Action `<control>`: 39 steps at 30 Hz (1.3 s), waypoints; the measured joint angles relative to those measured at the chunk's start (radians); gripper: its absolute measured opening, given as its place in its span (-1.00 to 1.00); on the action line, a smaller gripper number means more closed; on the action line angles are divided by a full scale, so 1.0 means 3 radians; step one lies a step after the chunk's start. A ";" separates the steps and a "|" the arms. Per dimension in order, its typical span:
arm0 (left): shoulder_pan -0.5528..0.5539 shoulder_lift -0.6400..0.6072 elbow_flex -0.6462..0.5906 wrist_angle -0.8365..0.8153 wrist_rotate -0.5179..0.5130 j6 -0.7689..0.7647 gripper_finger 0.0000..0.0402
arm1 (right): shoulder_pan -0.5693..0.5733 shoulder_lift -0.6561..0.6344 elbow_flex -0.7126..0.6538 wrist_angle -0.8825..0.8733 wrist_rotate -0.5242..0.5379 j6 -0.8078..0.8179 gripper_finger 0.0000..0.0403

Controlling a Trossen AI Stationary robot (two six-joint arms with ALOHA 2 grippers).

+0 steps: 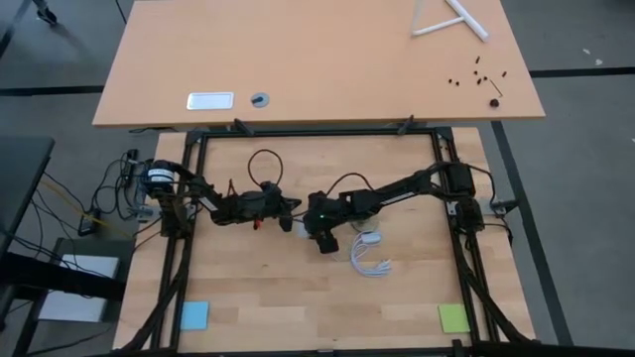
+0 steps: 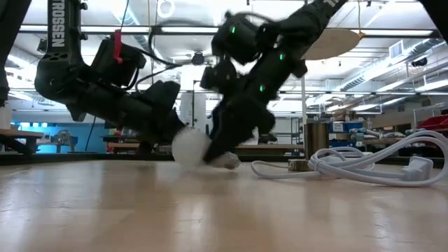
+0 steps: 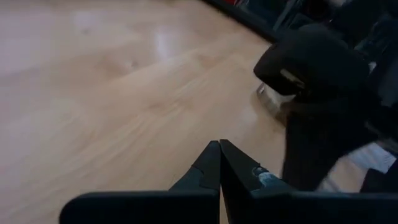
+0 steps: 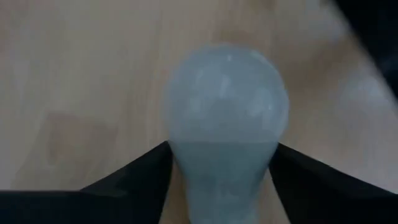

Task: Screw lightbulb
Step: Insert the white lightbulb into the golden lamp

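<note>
Closing on the lightbulb (image 4: 227, 118) between its two dark fingers (image 4: 134, 180), my right gripper (image 1: 296, 224) sits low at the middle of the wooden table (image 1: 298, 297), the arm reaching in from the right-hand frame post. The frosted bulb (image 2: 189, 148) rests down at the tabletop in the low view, rounded end pointing away from the wrist, narrow neck between the still open fingers on either side. My left gripper (image 3: 219, 163) has its fingers pressed together with nothing between them, hovering just above the wood right beside the right gripper. A coiled white power cord (image 1: 369, 260) with its plug (image 2: 418, 168) lies near the right arm, a little toward the front edge. Blue (image 1: 194, 315) and green (image 1: 453, 317) sticky notes mark the table's front corners.
</note>
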 joint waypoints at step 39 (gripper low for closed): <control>-0.0001 -0.0145 0.0677 0.0944 0.1067 0.0568 -0.80 | -0.0124 -0.2552 -0.2123 0.2202 0.0586 0.1062 -0.21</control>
